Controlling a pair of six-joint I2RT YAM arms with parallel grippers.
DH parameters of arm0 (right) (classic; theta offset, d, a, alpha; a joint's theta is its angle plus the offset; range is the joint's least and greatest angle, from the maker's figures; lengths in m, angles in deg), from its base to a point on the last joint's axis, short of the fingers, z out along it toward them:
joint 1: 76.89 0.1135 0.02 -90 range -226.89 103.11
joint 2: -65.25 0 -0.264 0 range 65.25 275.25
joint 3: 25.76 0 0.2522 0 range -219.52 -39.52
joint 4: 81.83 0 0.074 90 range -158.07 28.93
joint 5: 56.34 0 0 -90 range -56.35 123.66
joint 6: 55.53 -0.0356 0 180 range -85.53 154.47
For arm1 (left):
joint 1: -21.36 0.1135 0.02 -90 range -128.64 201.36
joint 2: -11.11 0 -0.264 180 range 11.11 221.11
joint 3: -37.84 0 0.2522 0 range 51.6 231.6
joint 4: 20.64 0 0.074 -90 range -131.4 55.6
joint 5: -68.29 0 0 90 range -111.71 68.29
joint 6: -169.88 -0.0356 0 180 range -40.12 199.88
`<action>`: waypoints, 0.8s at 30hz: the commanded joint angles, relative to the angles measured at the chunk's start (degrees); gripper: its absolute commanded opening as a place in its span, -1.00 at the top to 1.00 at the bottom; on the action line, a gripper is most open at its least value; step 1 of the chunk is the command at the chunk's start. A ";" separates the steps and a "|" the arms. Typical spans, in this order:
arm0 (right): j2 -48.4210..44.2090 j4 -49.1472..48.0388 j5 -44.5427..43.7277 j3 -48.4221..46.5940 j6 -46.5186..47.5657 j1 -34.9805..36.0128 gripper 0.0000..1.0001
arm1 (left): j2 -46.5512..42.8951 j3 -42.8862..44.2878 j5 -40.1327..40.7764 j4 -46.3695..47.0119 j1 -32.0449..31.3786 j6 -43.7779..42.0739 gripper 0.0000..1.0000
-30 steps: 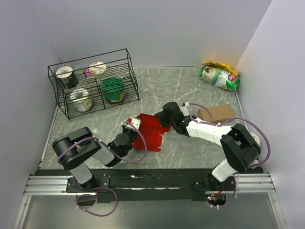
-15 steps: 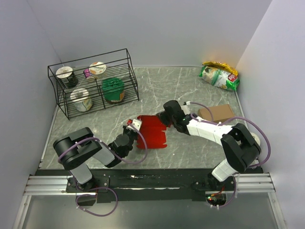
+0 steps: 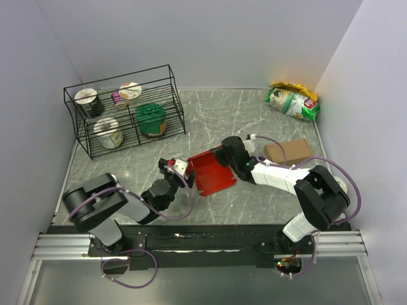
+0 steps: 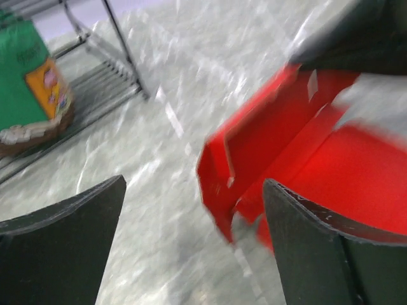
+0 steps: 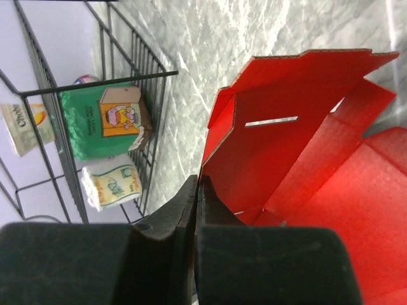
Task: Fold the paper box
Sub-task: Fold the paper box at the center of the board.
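Observation:
The paper box (image 3: 213, 173) is a bright red creased sheet with raised flaps, standing tilted at the middle of the table. My right gripper (image 3: 220, 156) is shut on the edge of one upright wall of it; in the right wrist view the jaws (image 5: 198, 182) pinch the card edge, and the slotted panel of the paper box (image 5: 299, 140) rises beyond them. My left gripper (image 3: 172, 168) stands open just left of the box. In the left wrist view its fingers (image 4: 76, 216) are spread wide, with the paper box's (image 4: 280, 146) corner ahead at the right and nothing between them.
A black wire rack (image 3: 170, 89) at the back left holds several cups, among them a green one (image 3: 151, 119). A plain brown cardboard box (image 3: 289, 151) lies behind the right arm. A snack bag (image 3: 292, 100) sits in the far right corner.
My left gripper has opened and let go of the red sheet. My right gripper has shut on a wall of the box.

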 commanded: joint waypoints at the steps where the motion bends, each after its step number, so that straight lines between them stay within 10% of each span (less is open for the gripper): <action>1: -3.41 -14.84 -3.41 5.95 6.04 -0.29 1.00 | -8.91 0.33 -5.96 2.00 1.17 7.76 -0.95; 9: -4.03 -31.36 -2.80 13.78 11.76 -0.47 1.00 | -21.76 5.07 -25.45 -28.58 9.51 22.24 -0.94; 24: -6.84 -35.51 -2.36 21.08 11.76 -2.05 1.00 | -11.23 6.21 -29.35 -29.14 20.77 31.07 -0.78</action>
